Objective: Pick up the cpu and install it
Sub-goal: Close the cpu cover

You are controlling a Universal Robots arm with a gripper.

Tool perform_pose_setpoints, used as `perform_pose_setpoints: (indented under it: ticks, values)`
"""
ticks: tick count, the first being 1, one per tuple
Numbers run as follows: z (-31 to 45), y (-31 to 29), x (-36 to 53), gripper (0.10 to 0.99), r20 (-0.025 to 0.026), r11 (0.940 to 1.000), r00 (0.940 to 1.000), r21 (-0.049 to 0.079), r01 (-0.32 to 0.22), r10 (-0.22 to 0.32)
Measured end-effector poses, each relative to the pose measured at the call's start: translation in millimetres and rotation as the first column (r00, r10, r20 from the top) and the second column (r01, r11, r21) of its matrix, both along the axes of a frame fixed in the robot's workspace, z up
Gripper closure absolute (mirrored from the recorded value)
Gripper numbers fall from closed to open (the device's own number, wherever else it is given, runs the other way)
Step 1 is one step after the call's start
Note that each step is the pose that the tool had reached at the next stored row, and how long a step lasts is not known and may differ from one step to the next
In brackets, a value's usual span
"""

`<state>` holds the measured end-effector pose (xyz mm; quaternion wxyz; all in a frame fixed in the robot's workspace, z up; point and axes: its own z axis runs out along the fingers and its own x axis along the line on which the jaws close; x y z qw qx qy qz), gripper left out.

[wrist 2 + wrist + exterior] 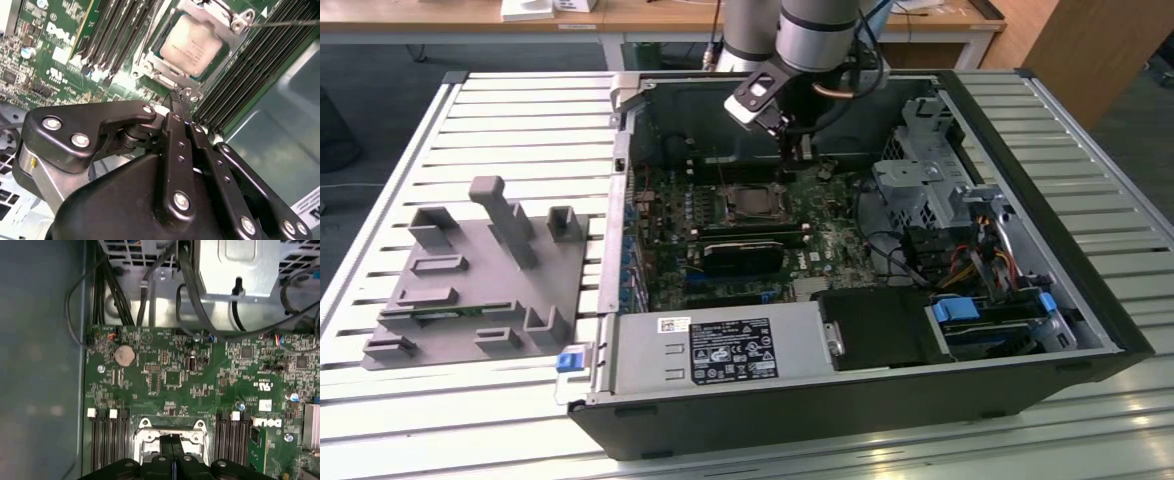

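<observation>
The cpu (192,45), a small square chip with a silvery-grey top, lies flat in the metal-framed socket (754,203) on the green motherboard (170,375) inside the open computer case. My gripper (789,168) hangs just above the board at the socket's far edge. In both wrist views its black fingers (177,107) are pressed together with nothing between them. The gripper (178,96) stands beside the chip without touching it. In the first wrist view the fingertips (172,442) cover the middle of the socket frame (145,426).
A grey plastic tray (467,290) with upright posts lies on the slatted table at the exterior view's left. Inside the case are a black rectangular block (740,255), memory slots (105,435), cables (907,260), a drive cage (921,180) and the power supply (720,350).
</observation>
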<state>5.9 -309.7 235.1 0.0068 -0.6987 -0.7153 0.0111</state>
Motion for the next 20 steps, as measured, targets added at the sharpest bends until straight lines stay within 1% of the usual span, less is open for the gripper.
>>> perform_pose_setpoints:
  ticks: [6,14,16,20]
  values:
    - [-3.6,0.0,-7.3,0.980,0.0000,1.0000,1.0000,0.000,0.000,0.000]
    - [-4.3,0.0,-13.5,0.980,0.0000,1.0000,1.0000,0.000,0.000,0.000]
    - [-4.3,0.0,-15.8,0.980,0.0005,1.0000,1.0000,0.000,0.000,0.000]
    - [-4.3,0.0,-24.5,0.980,0.0043,1.0000,1.0000,0.000,0.000,0.000]
